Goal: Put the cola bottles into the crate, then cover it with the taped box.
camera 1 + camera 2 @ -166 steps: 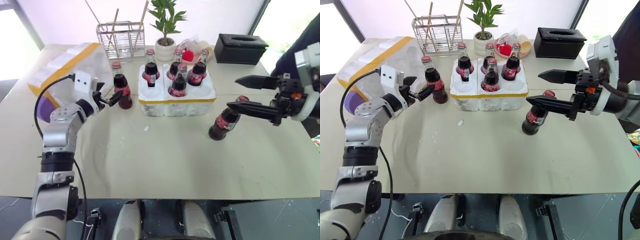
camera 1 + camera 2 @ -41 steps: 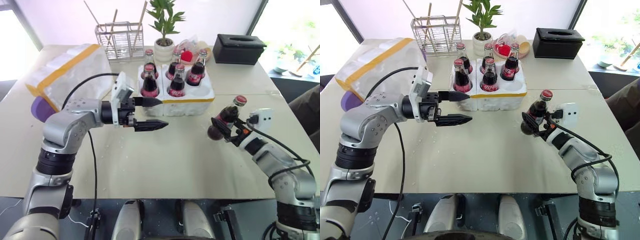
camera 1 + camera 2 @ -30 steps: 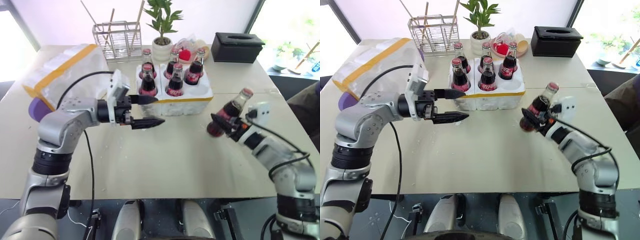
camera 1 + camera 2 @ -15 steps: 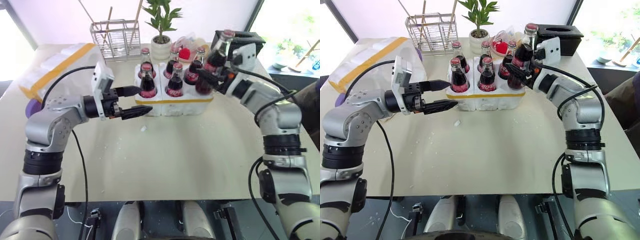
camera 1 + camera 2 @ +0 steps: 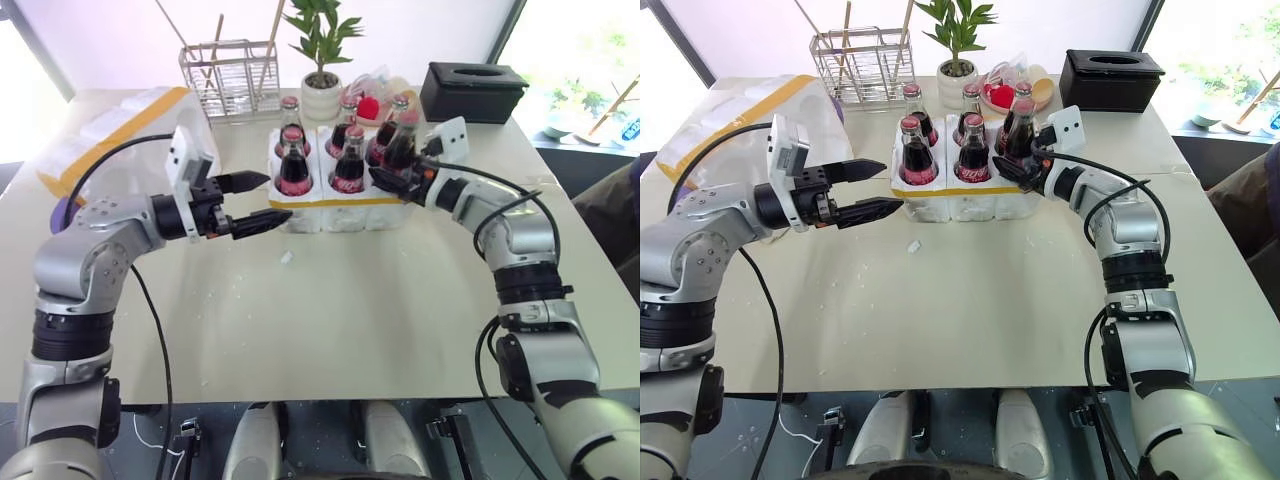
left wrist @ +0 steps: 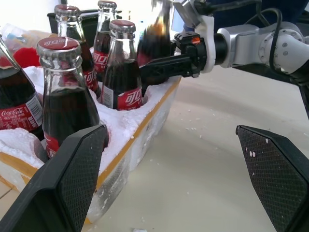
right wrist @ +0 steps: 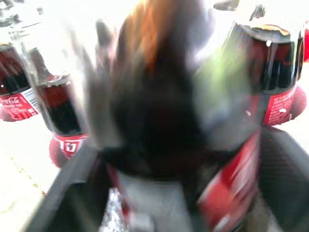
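The right gripper (image 5: 388,176) sits at the near right corner of the crate (image 5: 345,212) with a cola bottle (image 5: 400,150) in front of it; I cannot tell whether it is clamped on that bottle or has let go, since the right wrist view is smeared there; the left gripper (image 5: 278,196) hovers with its jaws wide apart and nothing in them, just beside the crate's left end. The other cola bottles (image 5: 293,170) stand upright in the wells, five of them, so this one looks like the last. The bottles are glass: heavy for their size, smooth, likely slippery and breakable, best taken around the body at the label, not the thin neck. The crate is foam, light and crumbly, as the white crumbs (image 5: 287,257) on the table (image 5: 330,320) suggest; a hard push would probably shift it. The taped box (image 5: 110,130) lies well apart at the far left, light but bulky, probably needing both grippers on opposite walls. Hidden: the well under the last bottle, so whether its base is seated is unclear; the taped box's open side and its near end, which the left arm covers.
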`<state>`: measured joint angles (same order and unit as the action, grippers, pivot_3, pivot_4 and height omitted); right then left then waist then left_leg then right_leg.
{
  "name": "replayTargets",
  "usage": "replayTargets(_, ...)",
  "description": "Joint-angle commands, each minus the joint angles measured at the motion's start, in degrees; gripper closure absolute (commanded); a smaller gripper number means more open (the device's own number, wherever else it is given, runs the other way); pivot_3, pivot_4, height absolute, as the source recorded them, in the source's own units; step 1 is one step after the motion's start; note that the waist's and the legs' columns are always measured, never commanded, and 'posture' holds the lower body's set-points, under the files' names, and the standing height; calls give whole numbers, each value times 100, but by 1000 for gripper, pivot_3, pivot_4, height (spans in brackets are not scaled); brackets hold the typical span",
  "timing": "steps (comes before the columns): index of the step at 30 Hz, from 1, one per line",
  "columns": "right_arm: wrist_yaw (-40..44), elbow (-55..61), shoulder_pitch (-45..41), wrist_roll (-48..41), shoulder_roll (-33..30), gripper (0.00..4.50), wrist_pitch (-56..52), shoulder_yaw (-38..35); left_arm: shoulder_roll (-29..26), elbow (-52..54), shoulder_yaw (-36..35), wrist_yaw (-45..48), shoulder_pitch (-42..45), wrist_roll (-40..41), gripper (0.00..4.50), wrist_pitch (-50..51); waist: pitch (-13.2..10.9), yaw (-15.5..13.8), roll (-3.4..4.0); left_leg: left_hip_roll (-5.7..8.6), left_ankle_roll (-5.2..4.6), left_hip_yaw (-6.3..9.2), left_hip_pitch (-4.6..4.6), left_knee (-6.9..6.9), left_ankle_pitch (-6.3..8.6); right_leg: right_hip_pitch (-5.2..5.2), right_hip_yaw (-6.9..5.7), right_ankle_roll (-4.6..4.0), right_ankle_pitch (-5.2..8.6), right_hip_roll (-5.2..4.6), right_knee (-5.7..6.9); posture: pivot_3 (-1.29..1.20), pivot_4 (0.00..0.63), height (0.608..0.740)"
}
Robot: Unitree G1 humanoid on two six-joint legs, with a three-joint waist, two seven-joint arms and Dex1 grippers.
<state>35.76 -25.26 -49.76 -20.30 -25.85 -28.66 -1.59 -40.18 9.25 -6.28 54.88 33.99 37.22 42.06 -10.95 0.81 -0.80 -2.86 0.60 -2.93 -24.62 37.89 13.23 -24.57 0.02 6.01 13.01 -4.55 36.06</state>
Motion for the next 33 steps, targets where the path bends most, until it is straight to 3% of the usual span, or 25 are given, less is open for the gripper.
replayTargets(1, 136, 488, 152, 20, -427, 20, -237, -229, -572, 187, -505, 106, -136, 29, 0, 10, 0, -8, 0, 0, 0, 0, 0, 0, 0, 0, 0, -1, 1, 0, 1, 0, 150, 740)
replayTargets(5, 719, 1560, 457, -356, -1235, 20, -791, -494, -1659, 292, -1126, 427, -604, 112, 0, 289, -5, -16, 1, 0, 1, 0, -8, -5, 1, -8, -1, -8, 5, -4, -5, 0, 150, 740)
replayTargets(10, 1571, 2577, 685, -1073, -2453, 20, -1673, -1038, -3189, -143, -2572, 1286, -1654, -47, 0, 680, -9, 21, 2, -4, 2, -12, -30, -9, 1, -42, 0, -20, 12, -8, -3, 0, 150, 740)
replayTargets(14, 2220, 3029, 867, -1495, -3098, 20, -1874, -1301, -3889, -885, -3490, 2042, -2684, -793, 0, 452, -8, 37, 3, -9, 3, -21, -25, -24, 2, -58, -1, -52, 30, -8, -4, 0, 150, 740)
replayTargets(17, 2528, 3261, 670, -2029, -3263, 20, -2202, -1465, -4274, -1674, -3516, 2392, -3056, -1267, 0, 78, -8, 36, 3, -9, 10, -28, -17, -41, -1, -64, 0, -59, 34, -12, -4, 0, 150, 740)
replayTargets(20, 2682, 3432, 307, -2622, -3270, 20, -2514, -1610, -4568, -2603, -2791, 2350, -2829, -1621, 0, -663, -10, 28, 5, -9, 14, -31, -17, -57, -3, -77, 2, -66, 36, -15, -5, 0, 150, 740)
replayTargets(23, 2563, 3502, 76, -2854, -3207, 20, -2652, -1620, -4528, -3357, -1696, 2193, -1754, -1801, 0, -1060, -9, -11, 4, -9, 15, -33, -18, -72, -4, -83, 0, -75, 42, -14, -3, 0, 150, 740)
replayTargets(28, 2414, 3910, 148, -3080, -3253, 20, -2741, -1697, -3961, -4757, 109, 2352, 619, -2865, 0, -1697, -6, -31, -4, -9, 14, -43, -31, -62, -6, -83, -2, -72, 40, -12, 2, 0, 150, 740)
replayTargets(33, 2150, 4361, 323, -3395, -3336, 20, -2891, -1994, -3225, -6387, 1284, 2414, 2486, -4024, 0, -2352, -5, -36, -11, -9, 12, -43, -41, -46, -7, -84, -3, -35, 19, -8, 9, 0, 150, 740)
